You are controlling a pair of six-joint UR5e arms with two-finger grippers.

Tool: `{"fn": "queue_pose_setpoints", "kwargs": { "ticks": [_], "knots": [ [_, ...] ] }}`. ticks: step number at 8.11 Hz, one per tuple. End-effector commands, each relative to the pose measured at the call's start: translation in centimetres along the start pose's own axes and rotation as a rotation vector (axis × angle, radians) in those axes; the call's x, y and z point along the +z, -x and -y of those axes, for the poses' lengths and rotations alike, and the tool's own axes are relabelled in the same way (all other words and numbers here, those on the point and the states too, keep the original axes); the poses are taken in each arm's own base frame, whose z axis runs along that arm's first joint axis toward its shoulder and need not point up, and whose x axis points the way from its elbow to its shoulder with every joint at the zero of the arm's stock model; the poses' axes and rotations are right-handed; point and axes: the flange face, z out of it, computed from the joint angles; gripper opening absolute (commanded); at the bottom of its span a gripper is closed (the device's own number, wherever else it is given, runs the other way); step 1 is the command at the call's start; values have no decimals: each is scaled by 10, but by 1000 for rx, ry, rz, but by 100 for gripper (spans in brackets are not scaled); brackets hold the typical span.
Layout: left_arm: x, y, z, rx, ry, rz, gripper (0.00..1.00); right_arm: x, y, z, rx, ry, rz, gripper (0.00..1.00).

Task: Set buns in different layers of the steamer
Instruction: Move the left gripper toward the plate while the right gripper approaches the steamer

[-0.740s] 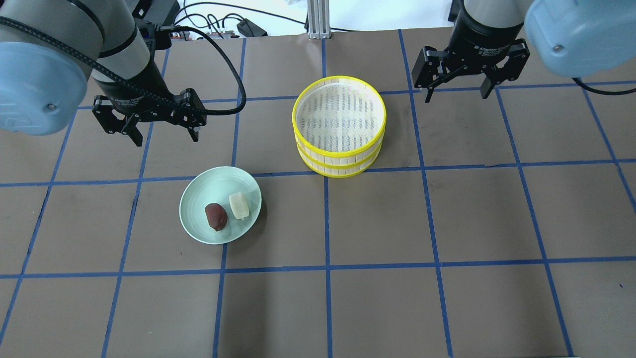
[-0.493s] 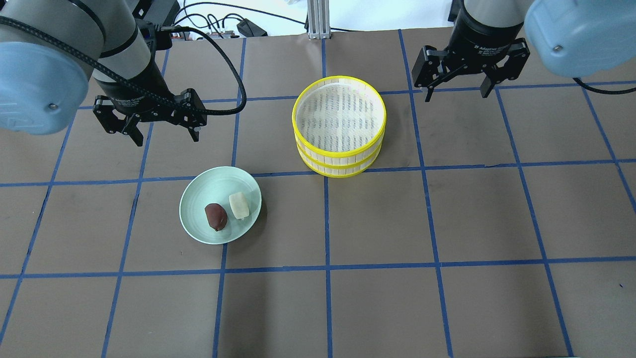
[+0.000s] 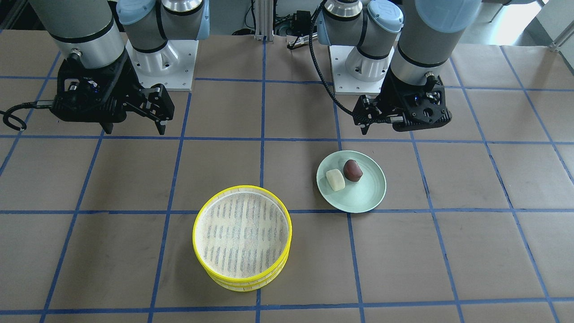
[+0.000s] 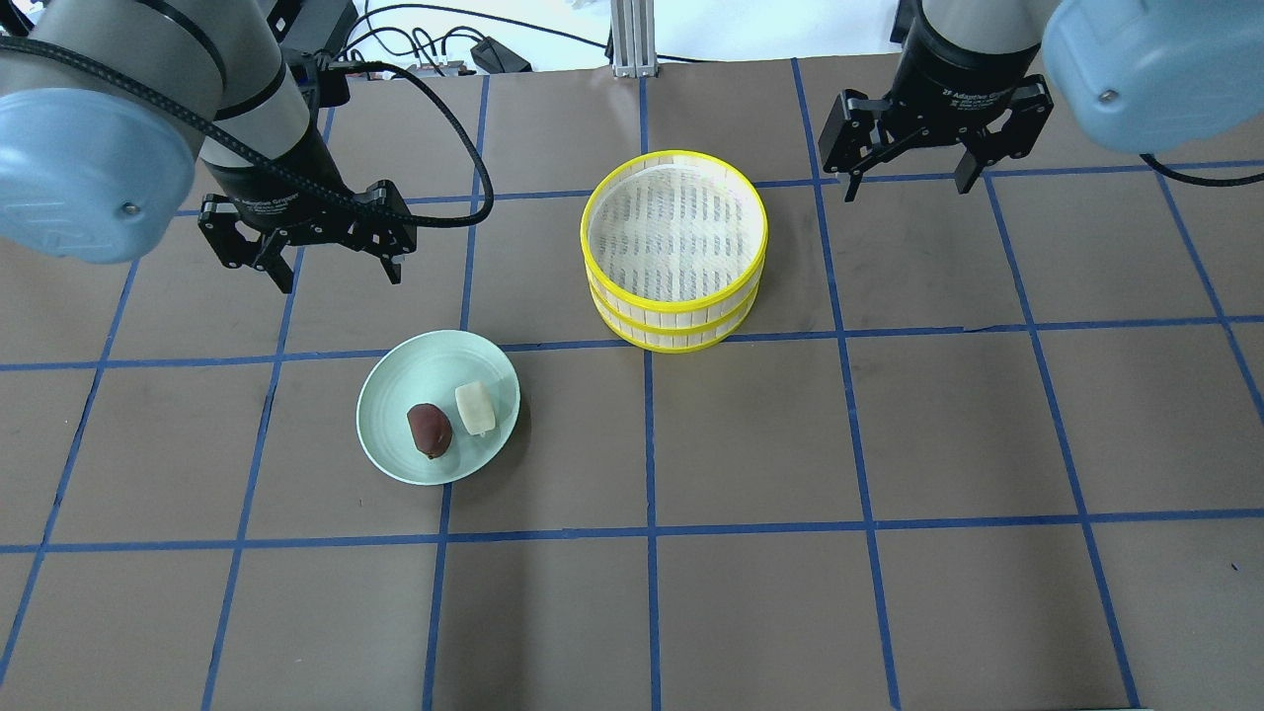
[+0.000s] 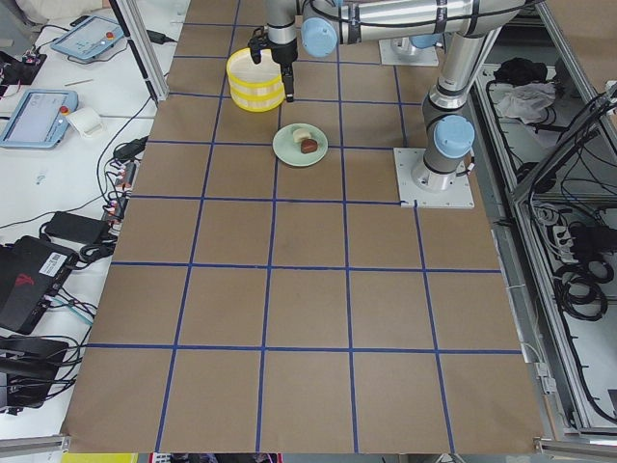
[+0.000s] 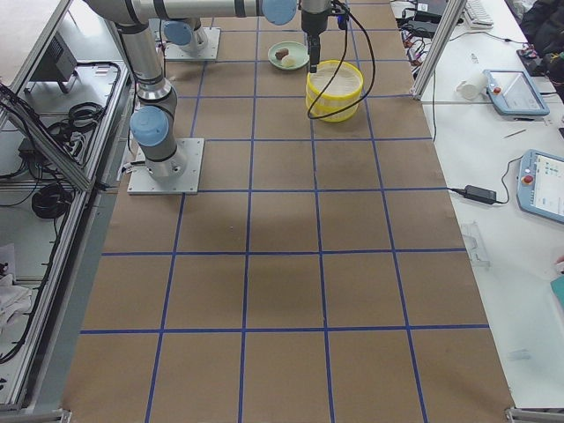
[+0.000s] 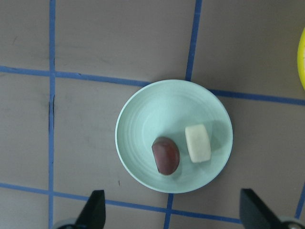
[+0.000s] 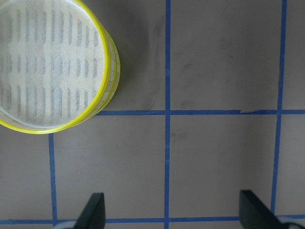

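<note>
The left claw [image 4: 341, 269] hangs above the table [image 4: 889, 444] with its jaws spread wide, and it holds nothing and touches nothing. In the left wrist view both fingers [image 7: 94, 209] show at the bottom edge, far apart, with only bare paper between them. The right claw [image 4: 906, 178] is the same: wide open, empty, clear of the table.

The steamer [image 4: 674, 229] stands in the middle of the table, between the two arms. It has two layers, stacked. The top layer [image 4: 675, 155] sits straight on the lower layer [image 4: 673, 337], and its woven base has nothing on it; the inside of the lower one is hidden. The right claw is just beside the steamer, on the robot's right of it and a little nearer to the robot. In the right wrist view the steamer sits in the upper left corner, outside the span of the fingers.

The plate [image 4: 415, 360] lies on the robot's left of the steamer and nearer to the robot – apart from it, not touching. Both buns are on the plate, side by side and close together: the brown bun [image 4: 430, 431] on the robot's left, the white bun [image 4: 475, 408] on the side toward the steamer. The left claw is on the robot's side of the plate, near it. In its wrist view the plate and both buns lie ahead of the fingers.

A black cable [image 4: 464, 148] loops from the left arm above the table – it does not reach the plate. Blue tape lines [image 4: 650, 444] cross the brown paper.
</note>
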Motion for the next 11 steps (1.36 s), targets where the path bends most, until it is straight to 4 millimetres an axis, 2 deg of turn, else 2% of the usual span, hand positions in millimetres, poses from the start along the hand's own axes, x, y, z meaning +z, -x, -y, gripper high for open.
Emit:
{"fn": "queue_pose_setpoints", "kwargs": {
  "ticks": [1, 2, 4, 6, 7, 8, 11],
  "knots": [
    [62, -11, 32, -74, 6, -7, 91, 5, 1, 3, 1, 7, 4, 100],
    [82, -15, 37, -73, 20, -6, 81, 7, 1, 5, 1, 5, 7, 100],
    [112, -22, 40, -68, 60, -6, 81, 19, 4, 2, -1, 20, 14, 100],
    [131, -34, 45, -76, 101, -88, 81, 59, 13, 40, 27, -50, 20, 100],
    [143, -34, 41, -75, 127, -83, 78, 82, 37, 49, 12, -49, 21, 100],
    [161, -34, 33, -74, 163, -76, 78, 116, 44, 70, 41, -58, 25, 100],
    [173, -40, 36, -118, 192, -113, 78, 184, 57, 104, 63, -84, 70, 100]
  ]
}}
